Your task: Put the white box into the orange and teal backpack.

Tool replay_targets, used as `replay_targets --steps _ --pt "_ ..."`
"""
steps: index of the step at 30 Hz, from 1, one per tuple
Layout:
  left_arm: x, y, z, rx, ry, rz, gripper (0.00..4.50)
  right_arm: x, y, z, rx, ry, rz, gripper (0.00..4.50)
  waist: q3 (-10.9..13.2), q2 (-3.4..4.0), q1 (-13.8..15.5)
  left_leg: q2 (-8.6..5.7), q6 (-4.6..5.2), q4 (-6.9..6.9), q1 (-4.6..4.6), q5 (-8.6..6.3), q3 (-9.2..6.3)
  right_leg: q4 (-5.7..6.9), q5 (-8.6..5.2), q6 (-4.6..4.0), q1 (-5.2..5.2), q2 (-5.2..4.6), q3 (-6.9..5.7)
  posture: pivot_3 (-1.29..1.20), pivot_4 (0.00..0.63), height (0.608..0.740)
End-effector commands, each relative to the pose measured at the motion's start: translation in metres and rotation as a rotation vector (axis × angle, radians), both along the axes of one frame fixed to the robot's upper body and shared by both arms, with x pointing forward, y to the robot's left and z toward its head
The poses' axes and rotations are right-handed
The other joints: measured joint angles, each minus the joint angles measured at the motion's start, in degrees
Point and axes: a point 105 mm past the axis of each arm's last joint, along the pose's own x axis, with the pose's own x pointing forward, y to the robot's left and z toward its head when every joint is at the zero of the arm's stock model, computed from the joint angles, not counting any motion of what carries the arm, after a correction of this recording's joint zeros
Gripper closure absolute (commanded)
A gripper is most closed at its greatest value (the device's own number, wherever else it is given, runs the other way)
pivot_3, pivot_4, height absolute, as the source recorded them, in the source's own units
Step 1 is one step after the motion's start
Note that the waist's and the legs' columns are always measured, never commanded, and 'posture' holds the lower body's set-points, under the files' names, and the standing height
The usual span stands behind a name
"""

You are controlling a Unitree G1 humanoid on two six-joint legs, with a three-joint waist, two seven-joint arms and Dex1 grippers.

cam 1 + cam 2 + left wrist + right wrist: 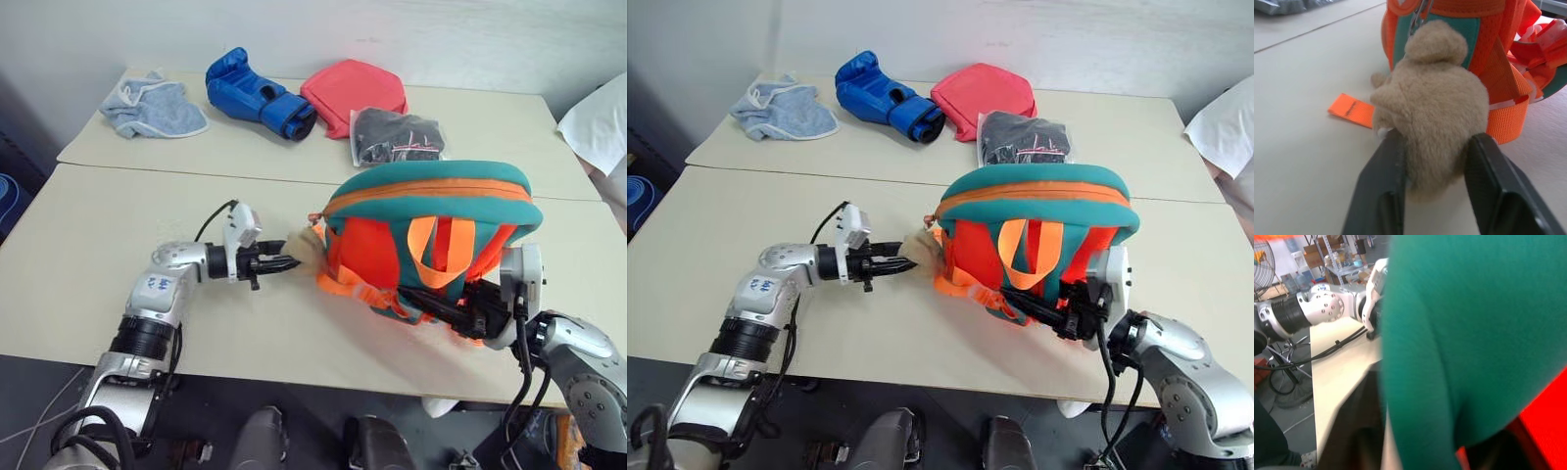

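The orange and teal backpack (431, 196) stands on the near table with its teal top up and its orange straps facing me. A tan plush toy (1432, 103) hangs at its left side. My left gripper (284, 262) lies level just left of the backpack, open, with the plush toy between its two fingers (1381, 181). My right gripper (446, 305) is pushed in low against the backpack's right front, among the straps, with teal fabric close in front of its camera. The white box is hidden.
On the far table lie a blue boxing glove (260, 98), a flat red fabric piece (353, 90), a clear bag of dark clothing (395, 135) and a light blue cloth (152, 106). A loose orange strap end (1350, 108) rests on the tabletop by the plush toy.
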Motion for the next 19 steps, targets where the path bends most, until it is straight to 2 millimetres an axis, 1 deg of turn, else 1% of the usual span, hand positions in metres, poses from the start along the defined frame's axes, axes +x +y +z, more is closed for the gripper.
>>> replay_targets --steps 1,2,5,6,7,8,10,12,16,19 --pt "-0.009 0.047 0.023 0.030 -0.089 0.054 1.70 -0.013 -0.028 0.012 -0.070 -0.079 -0.066 1.48 0.0 0.01 -0.2 0.00 0.00 -0.02 0.01 0.00 0.00 -0.01 0.00 0.00 0.00 0.00 -0.01 0.00 0.150 0.740" --pt "-0.015 0.060 0.021 0.056 -0.082 0.061 1.45 -0.016 -0.039 0.008 -0.113 -0.080 -0.092 1.22 0.0 0.02 -0.3 0.02 0.00 -0.07 0.01 0.00 0.03 -0.03 0.00 0.00 -0.01 0.00 0.02 0.00 0.150 0.740" --pt "-0.034 0.093 0.013 0.137 -0.091 0.091 0.51 -0.025 -0.073 0.002 -0.208 -0.072 -0.182 0.15 0.0 0.07 -0.4 0.05 -0.03 -0.17 0.07 -0.02 0.09 -0.10 0.00 0.00 0.00 0.02 0.02 0.00 0.150 0.740" --pt "-0.042 0.105 0.009 0.167 -0.102 0.098 0.19 -0.028 -0.088 -0.001 -0.260 -0.072 -0.207 0.00 0.0 0.07 -0.3 0.05 0.00 -0.16 0.08 -0.04 0.13 -0.10 0.00 0.00 0.00 0.01 0.06 0.00 0.150 0.740" --pt "-0.050 0.115 0.005 0.189 -0.108 0.106 0.01 -0.030 -0.102 -0.006 -0.344 -0.097 -0.224 0.00 0.0 0.07 -0.3 0.04 0.03 -0.14 0.11 -0.05 0.16 -0.09 0.00 0.00 0.03 -0.03 0.10 0.00 0.150 0.740" --pt "-0.057 0.122 0.001 0.200 -0.105 0.120 0.01 -0.033 -0.115 -0.012 -0.426 -0.113 -0.225 0.00 0.0 0.07 -0.2 0.03 0.07 -0.09 0.12 -0.08 0.22 -0.14 0.00 0.00 0.01 -0.08 0.15 0.00 0.150 0.740" --pt "-0.067 0.133 -0.007 0.238 -0.109 0.157 0.01 -0.034 -0.138 -0.023 -0.529 -0.142 -0.241 0.00 0.0 0.06 -0.2 0.01 0.19 -0.10 0.20 -0.21 0.35 -0.25 0.00 0.00 0.02 -0.12 0.32 0.00 0.150 0.740" --pt "-0.078 0.140 -0.017 0.292 -0.122 0.172 0.01 -0.033 -0.151 -0.033 -0.582 -0.141 -0.248 0.00 0.0 0.06 0.0 0.03 0.22 -0.08 0.22 -0.30 0.32 -0.26 0.00 0.00 0.03 -0.20 0.59 0.00 0.150 0.740" --pt "-0.088 0.146 -0.025 0.313 -0.130 0.228 0.01 -0.024 -0.156 -0.041 -0.597 -0.159 -0.244 0.00 0.0 0.16 -0.2 0.08 0.12 -0.16 0.28 -0.33 0.35 -0.22 -0.02 -0.03 -0.03 -0.22 0.87 0.00 0.150 0.740" --pt "-0.092 0.143 -0.028 0.302 -0.110 0.241 0.01 -0.015 -0.154 -0.043 -0.569 -0.170 -0.263 0.00 0.0 0.21 -0.5 0.13 0.06 -0.15 0.31 -0.33 0.36 -0.16 -0.02 -0.04 -0.04 -0.19 0.89 0.00 0.150 0.740"
